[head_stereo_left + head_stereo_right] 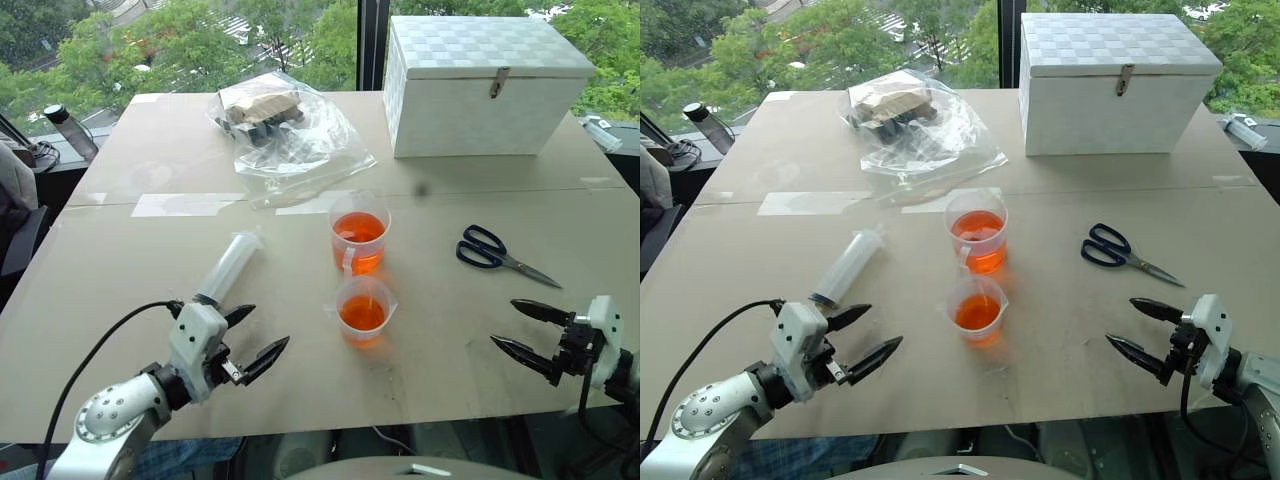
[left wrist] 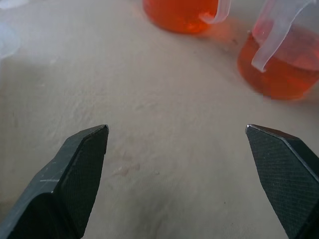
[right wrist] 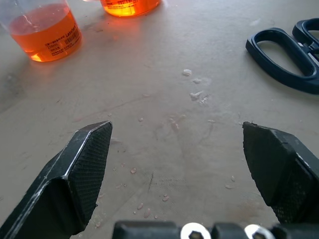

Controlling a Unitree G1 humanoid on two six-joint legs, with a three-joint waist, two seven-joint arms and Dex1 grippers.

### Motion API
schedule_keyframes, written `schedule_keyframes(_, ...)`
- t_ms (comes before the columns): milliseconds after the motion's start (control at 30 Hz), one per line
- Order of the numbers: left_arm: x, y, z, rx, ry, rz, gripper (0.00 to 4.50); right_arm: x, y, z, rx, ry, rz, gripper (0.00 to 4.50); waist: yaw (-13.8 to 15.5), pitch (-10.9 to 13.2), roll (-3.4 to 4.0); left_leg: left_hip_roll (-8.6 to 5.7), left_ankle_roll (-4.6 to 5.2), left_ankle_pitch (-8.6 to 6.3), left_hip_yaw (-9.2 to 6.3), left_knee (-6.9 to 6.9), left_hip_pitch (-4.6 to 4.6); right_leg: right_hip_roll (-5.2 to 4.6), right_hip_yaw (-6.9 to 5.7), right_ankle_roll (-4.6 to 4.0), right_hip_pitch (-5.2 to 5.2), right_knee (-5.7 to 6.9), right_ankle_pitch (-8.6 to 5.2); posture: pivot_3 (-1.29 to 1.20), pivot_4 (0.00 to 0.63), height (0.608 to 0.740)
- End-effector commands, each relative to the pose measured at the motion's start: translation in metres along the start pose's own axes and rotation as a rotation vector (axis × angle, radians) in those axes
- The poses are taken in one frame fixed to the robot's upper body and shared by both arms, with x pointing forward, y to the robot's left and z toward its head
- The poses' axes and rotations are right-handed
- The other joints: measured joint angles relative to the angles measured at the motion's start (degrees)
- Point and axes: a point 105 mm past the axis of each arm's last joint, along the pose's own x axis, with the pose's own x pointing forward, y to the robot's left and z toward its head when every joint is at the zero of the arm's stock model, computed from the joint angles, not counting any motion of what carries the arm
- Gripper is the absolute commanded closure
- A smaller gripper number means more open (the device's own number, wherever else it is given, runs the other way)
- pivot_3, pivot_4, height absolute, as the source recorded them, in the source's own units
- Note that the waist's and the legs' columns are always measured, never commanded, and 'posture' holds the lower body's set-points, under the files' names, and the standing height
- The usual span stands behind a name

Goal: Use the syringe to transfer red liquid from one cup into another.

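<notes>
Syringe (image 1: 229,264) lay flat on the table (image 1: 120,260), toward its left edge, plunger end aimed at the far side and the barrel's near end just beyond my left gripper (image 1: 249,339), not touching it. To its right, near the table's middle, stood the taller handled cup (image 1: 359,236) with red liquid (image 1: 359,230) in it, and just nearer me the shorter cup (image 1: 363,309), also holding red liquid. Scissors (image 1: 497,254) lay well apart toward the right edge, a clear bag (image 1: 285,130) and a white box (image 1: 485,85) along the far side.

Both cups already held liquid and the syringe lay loose, so I judged the transfer was either finished or waiting on a fresh pickup. If picking up, I would have done best to come down across the barrel's middle with the left gripper, squarely, so the round tube would not roll away, and to keep clear of the cups.

My left jaws stood wide apart and empty, hovering over bare table. My right gripper (image 1: 525,327), near the table's near right corner, was equally wide, holding and touching nothing.
</notes>
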Motion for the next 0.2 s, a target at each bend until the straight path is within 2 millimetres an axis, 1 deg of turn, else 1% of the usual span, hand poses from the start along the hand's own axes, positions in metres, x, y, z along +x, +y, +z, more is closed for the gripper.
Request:
schedule_keyframes(33,-0.0021,-0.0117,0.0059,0.019,-0.039,-0.008,0.00,-0.0082,-0.0122,0.0030,-0.049,-0.024,-0.043,0.07,-0.02,-0.02,0.03,0.00,0.00,0.00,0.00,-0.03,0.00,0.00,0.00,0.00,0.00,-0.05,0.00,0.00,0.150,0.740)
schedule_keyframes(133,-0.0037,-0.0147,0.0022,0.041,-0.025,-0.011,0.00,-0.0074,-0.0153,0.0019,-0.042,-0.030,-0.042,0.07,-0.03,-0.03,0.07,0.00,0.01,-0.01,0.02,-0.05,-0.05,-0.01,0.00,0.01,-0.01,-0.15,0.01,0.00,0.150,0.740)
schedule_keyframes(200,-0.0037,-0.0127,0.0018,0.042,-0.029,0.003,0.00,-0.0050,-0.0155,0.0028,-0.046,-0.039,-0.029,0.07,-0.03,-0.03,0.07,0.00,0.01,-0.01,0.01,-0.08,-0.06,-0.01,-0.02,0.01,-0.02,-0.15,0.00,0.00,0.150,0.740)
